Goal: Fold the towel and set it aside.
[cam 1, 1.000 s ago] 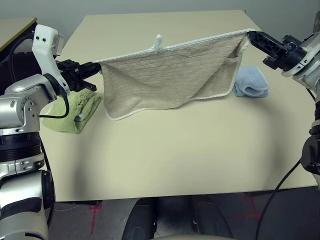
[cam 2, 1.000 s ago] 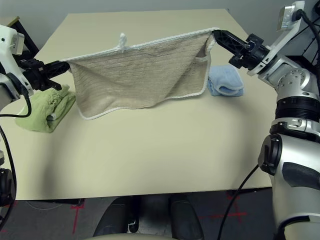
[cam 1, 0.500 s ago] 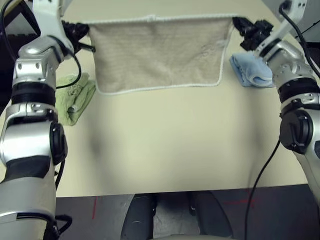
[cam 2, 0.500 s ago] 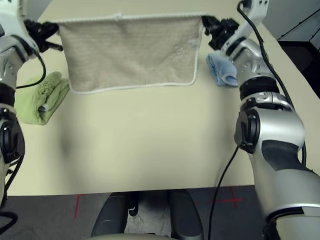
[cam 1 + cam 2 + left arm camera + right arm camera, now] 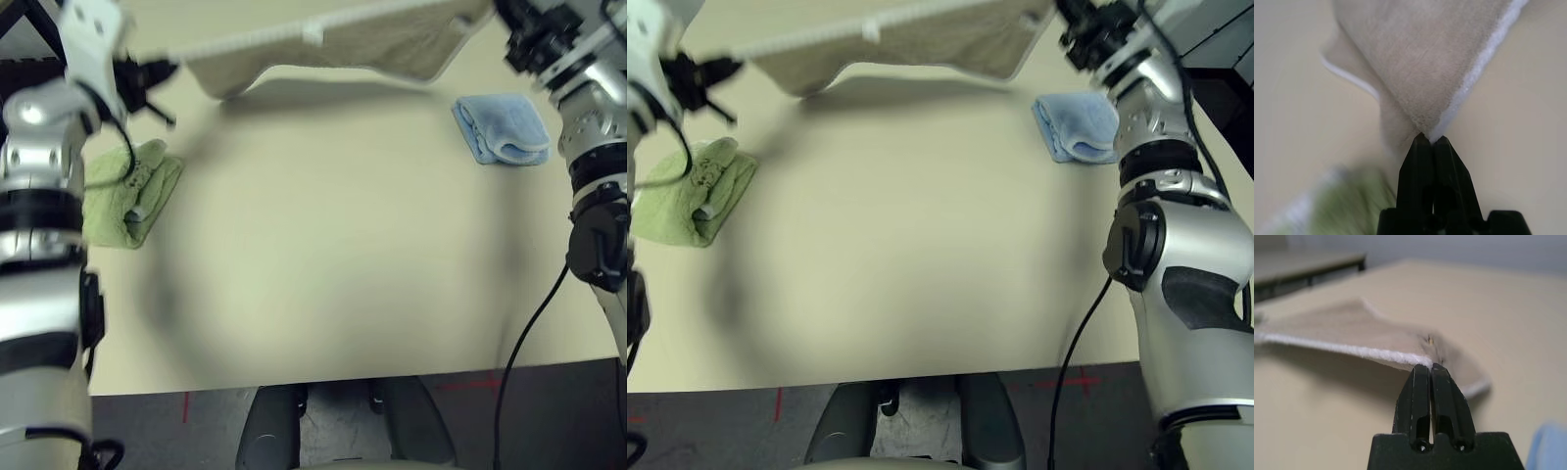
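Towel (image 5: 372, 39) stretched above table (image 5: 323, 245), corners pinched in closed left claw (image 5: 1431, 139), right claw (image 5: 1430, 366)

Bare table (image 5: 323, 255) between green cloth (image 5: 127, 196), blue cloth (image 5: 502, 127)

My towel (image 5: 392, 44) is beige terry cloth, nubbly and matt, edged in white corded stitching. The green cloth (image 5: 127, 196) looks plush and loopy; the blue cloth (image 5: 502, 127) is a softer, finer pile. The table (image 5: 323, 255) is smooth, matt cream laminate. My left gripper (image 5: 1430, 142) and right gripper (image 5: 1429, 367) are black plastic with a slight sheen. My forearms are brushed silver metal.
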{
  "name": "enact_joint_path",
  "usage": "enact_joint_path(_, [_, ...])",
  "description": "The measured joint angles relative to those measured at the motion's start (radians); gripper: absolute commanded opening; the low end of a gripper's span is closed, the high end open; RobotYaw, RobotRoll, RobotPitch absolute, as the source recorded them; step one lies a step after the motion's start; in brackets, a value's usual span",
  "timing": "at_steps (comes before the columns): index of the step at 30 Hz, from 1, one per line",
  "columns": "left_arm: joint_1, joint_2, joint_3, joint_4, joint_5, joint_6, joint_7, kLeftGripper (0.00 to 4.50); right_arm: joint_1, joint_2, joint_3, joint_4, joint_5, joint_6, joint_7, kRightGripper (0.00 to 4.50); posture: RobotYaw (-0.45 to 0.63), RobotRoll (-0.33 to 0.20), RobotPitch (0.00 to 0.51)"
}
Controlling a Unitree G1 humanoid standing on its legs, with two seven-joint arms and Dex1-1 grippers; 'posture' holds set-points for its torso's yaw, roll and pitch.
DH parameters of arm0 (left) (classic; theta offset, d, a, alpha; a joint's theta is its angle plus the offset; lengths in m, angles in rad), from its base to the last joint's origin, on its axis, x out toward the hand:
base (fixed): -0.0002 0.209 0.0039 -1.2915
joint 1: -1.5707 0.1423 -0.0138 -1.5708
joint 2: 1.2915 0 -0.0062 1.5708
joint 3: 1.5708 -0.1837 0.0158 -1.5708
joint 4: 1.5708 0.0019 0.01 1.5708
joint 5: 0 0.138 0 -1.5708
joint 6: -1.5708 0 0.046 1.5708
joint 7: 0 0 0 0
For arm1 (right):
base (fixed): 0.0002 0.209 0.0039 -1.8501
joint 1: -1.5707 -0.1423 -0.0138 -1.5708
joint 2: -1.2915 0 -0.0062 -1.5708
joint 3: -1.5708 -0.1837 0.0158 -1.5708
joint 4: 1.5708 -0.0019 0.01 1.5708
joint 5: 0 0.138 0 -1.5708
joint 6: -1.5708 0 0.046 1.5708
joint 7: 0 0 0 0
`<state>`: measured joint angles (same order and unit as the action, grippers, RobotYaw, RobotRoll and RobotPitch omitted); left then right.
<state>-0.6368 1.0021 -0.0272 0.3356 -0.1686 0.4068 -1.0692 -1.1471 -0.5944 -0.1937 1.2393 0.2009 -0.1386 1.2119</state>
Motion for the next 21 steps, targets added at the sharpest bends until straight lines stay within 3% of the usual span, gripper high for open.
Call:
enact_joint_path(3, [0.14,0.081,0.008,-0.158,-0.035,0.1,-0.07,0.05,0.12,-0.061,0.104,-0.056,-0.065,0.019,0.197,0.0,0.02,0.0,0.245])
enact_joint_path(6, [0.226,0.13,0.009,-0.251,-0.057,0.149,-0.127,0.05,0.16,-0.097,0.164,-0.106,-0.105,0.018,0.3,0.0,0.02,0.0,0.242])
enact_joint_path(11, [0.257,0.179,0.008,-0.315,-0.068,0.149,-0.176,0.05,0.165,-0.167,0.264,-0.187,-0.125,0.009,0.39,0.0,0.03,0.0,0.232])
enact_joint_path(21, [0.285,0.21,0.007,-0.36,-0.083,0.16,-0.229,0.05,0.24,-0.368,0.606,-0.49,0.123,0.176,0.4,0.0,0.03,0.0,0.228])
